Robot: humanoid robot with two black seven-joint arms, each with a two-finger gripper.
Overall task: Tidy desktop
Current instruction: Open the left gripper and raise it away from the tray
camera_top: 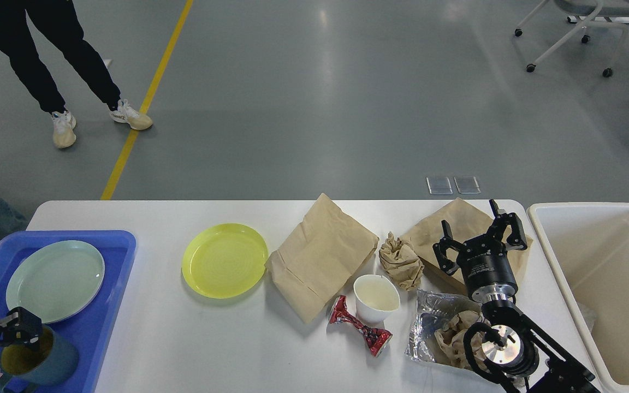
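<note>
The white desktop (183, 338) holds a yellow plate (224, 267), a flat brown paper bag (320, 254), a crumpled paper ball (400, 262), a white paper cup (375, 297), a crushed red can (358, 326) and a silver foil bag (429, 314) with crumpled brown paper (451, 335) on it. My right gripper (478, 234) is open, hovering over a second brown bag (456, 215). At the lower left, my left gripper (17, 329) sits at the rim of a teal cup (41, 360) standing on the blue tray (112, 305); its grip is unclear.
A pale green plate (55, 281) lies in the blue tray. A cream bin (609, 273) stands at the table's right end. A person's legs (58, 65) are on the floor beyond the far left, and a wheeled chair (571, 33) is far right.
</note>
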